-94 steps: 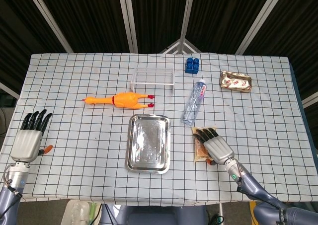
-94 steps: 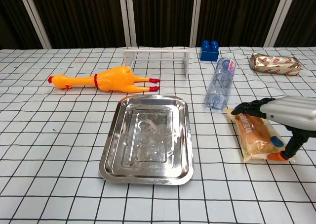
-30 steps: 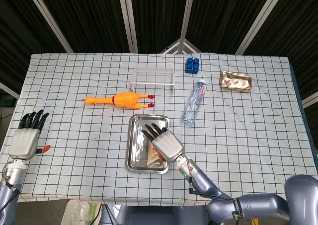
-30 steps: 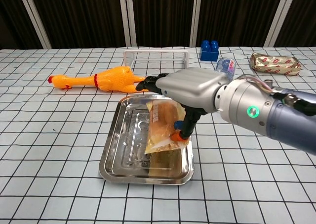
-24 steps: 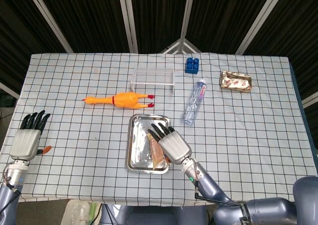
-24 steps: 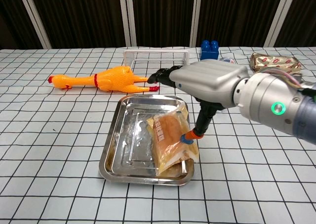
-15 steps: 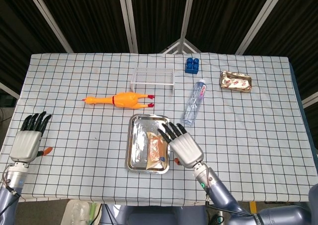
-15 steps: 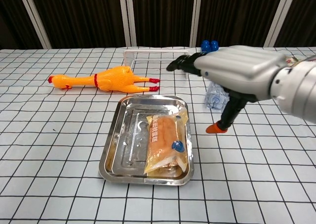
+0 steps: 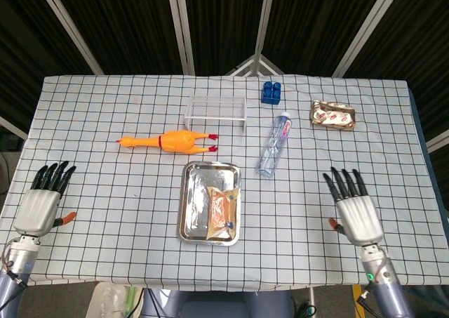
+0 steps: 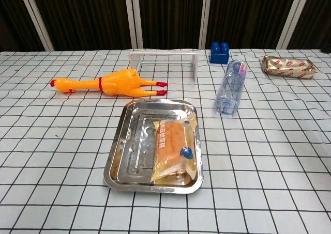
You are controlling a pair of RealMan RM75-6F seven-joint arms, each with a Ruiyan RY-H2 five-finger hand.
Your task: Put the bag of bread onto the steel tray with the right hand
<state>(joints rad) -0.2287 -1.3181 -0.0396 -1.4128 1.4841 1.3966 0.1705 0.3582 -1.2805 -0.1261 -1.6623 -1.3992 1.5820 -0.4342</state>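
The tray [image 10: 120, 156] is polished steel, glossy and mirror-bright, with faint scuffs on its floor. In it lies the bread bag [image 10: 175, 150], clear shiny plastic film that crinkles and catches light. Both lie on a matt woven cloth [image 10: 62, 141], white with a black grid. Well left of the right hand [image 9: 357, 214], whose back is smooth satin-grey metal or plastic with matt black fingers [image 9: 344, 182], a clear ribbed plastic bottle [image 10: 230, 87] glints. The chicken [image 10: 111, 83] looks like smooth, slightly glossy rubber.
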